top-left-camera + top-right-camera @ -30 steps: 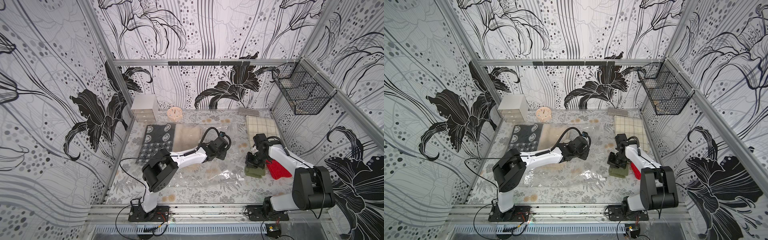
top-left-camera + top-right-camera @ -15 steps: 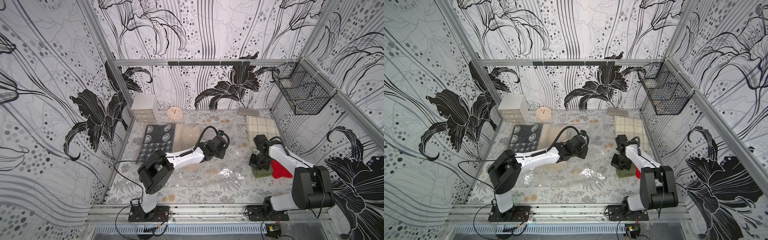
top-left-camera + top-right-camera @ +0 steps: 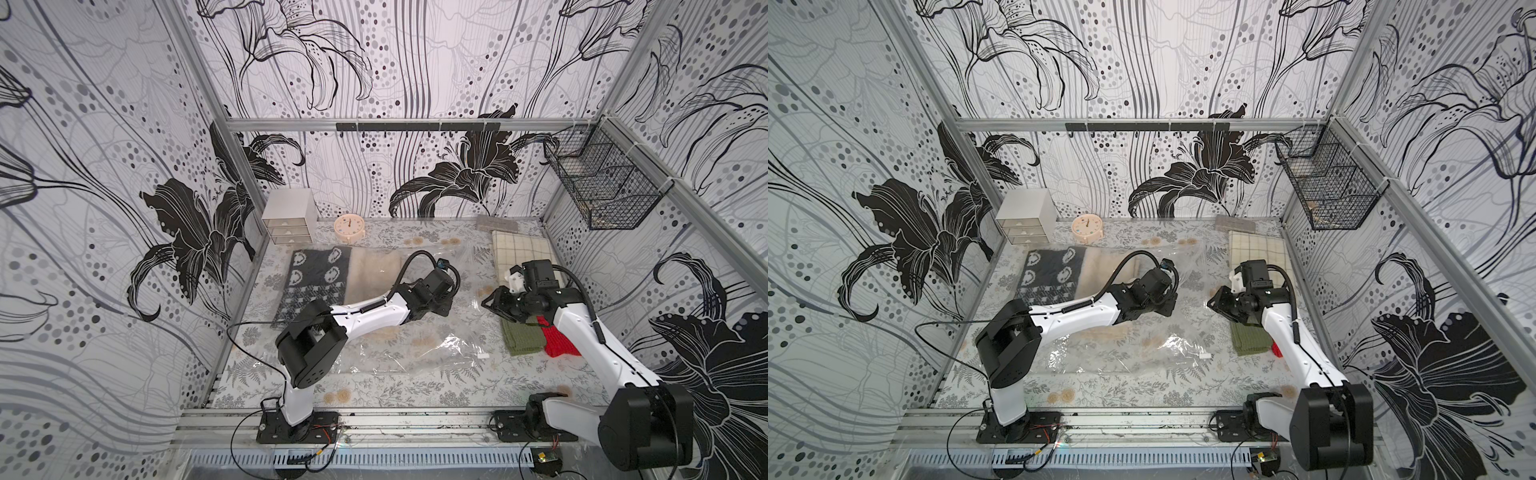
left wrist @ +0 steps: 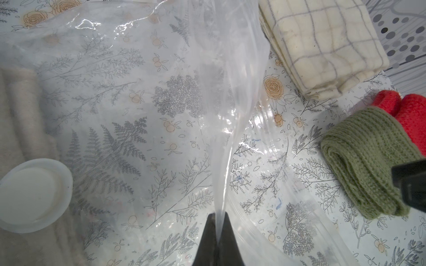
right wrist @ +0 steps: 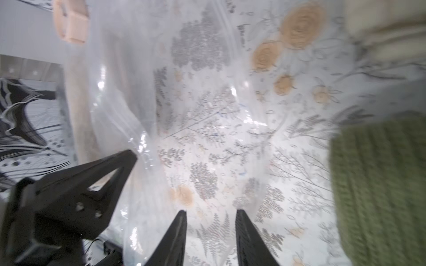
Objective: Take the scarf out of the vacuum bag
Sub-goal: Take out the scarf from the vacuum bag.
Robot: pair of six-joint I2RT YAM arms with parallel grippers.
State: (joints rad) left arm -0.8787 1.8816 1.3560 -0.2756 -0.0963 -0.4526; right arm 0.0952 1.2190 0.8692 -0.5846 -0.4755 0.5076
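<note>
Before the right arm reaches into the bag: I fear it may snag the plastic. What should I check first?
1. Left pincer shut on a fold of the vacuum bag, with the film lifted: ok.
2. Right pincer open: ok.
3. Green scarf outside the bag, on the table beside the red scarf: ok.
4. Bag emptied: not ok. A beige cloth lies under the plastic by the valve.
5. Bag mouth wide enough for the right pincer: cannot tell.
</note>
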